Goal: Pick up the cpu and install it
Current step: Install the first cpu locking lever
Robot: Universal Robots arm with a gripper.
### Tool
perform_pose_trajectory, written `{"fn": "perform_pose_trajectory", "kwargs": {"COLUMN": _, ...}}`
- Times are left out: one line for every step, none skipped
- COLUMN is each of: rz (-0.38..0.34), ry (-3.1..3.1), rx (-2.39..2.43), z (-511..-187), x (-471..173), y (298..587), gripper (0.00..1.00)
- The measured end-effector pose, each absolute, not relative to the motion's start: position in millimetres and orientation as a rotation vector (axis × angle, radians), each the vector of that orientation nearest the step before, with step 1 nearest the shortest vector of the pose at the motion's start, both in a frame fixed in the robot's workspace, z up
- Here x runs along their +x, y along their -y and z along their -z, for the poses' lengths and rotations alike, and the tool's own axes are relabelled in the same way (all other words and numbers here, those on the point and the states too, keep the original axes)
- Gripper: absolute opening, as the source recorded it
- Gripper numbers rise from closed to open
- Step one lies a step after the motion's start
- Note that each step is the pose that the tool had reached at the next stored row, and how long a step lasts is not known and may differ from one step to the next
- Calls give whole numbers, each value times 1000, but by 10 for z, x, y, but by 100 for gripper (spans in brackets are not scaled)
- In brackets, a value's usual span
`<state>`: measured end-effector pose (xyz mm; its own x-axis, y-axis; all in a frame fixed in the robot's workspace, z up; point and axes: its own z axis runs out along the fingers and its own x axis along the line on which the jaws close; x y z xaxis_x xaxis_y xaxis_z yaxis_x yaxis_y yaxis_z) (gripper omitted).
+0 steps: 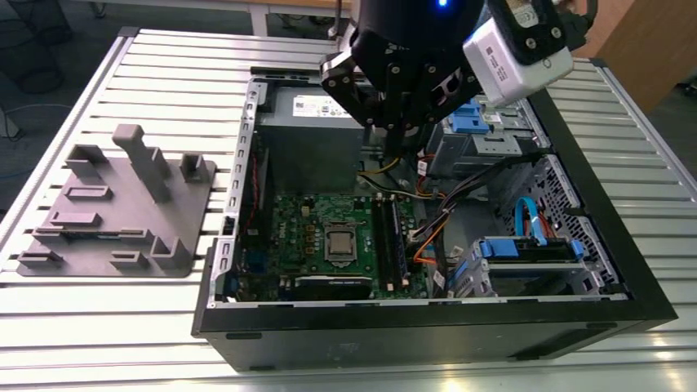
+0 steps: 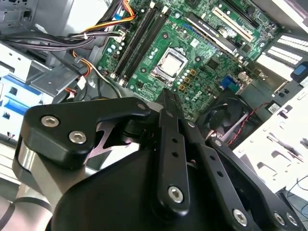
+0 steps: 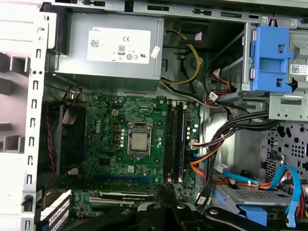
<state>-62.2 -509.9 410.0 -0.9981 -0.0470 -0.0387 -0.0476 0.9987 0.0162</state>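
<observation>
The cpu (image 1: 339, 245) is a small silvery square lying flat in the socket in the middle of the green motherboard (image 1: 294, 233), inside the open computer case. Both wrist views show the cpu (image 2: 172, 65) (image 3: 139, 141) sitting level in its socket frame. My gripper (image 1: 397, 140) hangs above the case, over the area between the power supply and the board, well above the chip. In the second wrist view its black fingers (image 2: 169, 130) run together to a single tip with nothing between them. The gripper tip (image 3: 163, 190) shows at the edge of the first wrist view.
A grey plastic fixture block (image 1: 109, 212) lies on the slatted table at the exterior view's left. Inside the case are the grey power supply (image 3: 115, 48), black memory sticks (image 3: 175, 139), a fan (image 3: 65, 139), bundled cables (image 3: 216, 144) and blue drive brackets (image 3: 272, 57).
</observation>
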Motion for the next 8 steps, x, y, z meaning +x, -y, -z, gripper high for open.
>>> {"fn": "perform_pose_trajectory", "kwargs": {"rz": -26, "ry": -3102, "rx": -69, "z": -4085, "x": -623, "y": 5099, "gripper": 11}}
{"fn": "perform_pose_trajectory", "kwargs": {"rz": -26, "ry": -3102, "rx": -65, "z": -4070, "x": -623, "y": 5099, "gripper": 11}}
{"fn": "perform_pose_trajectory", "kwargs": {"rz": -26, "ry": -3102, "rx": -61, "z": -4055, "x": -623, "y": 5099, "gripper": 11}}
{"fn": "perform_pose_trajectory", "kwargs": {"rz": -26, "ry": -3102, "rx": -58, "z": -4038, "x": -623, "y": 5099, "gripper": 11}}
{"fn": "perform_pose_trajectory", "kwargs": {"rz": -26, "ry": -3103, "rx": -54, "z": -4021, "x": -624, "y": 5099, "gripper": 11}}
{"fn": "perform_pose_trajectory", "kwargs": {"rz": -26, "ry": -3103, "rx": -50, "z": -4005, "x": -623, "y": 5099, "gripper": 11}}
{"fn": "perform_pose_trajectory", "kwargs": {"rz": -26, "ry": -3103, "rx": -46, "z": -3990, "x": -623, "y": 5099, "gripper": 11}}
{"fn": "perform_pose_trajectory", "kwargs": {"rz": -26, "ry": -3103, "rx": -43, "z": -3974, "x": -623, "y": 5099, "gripper": 11}}
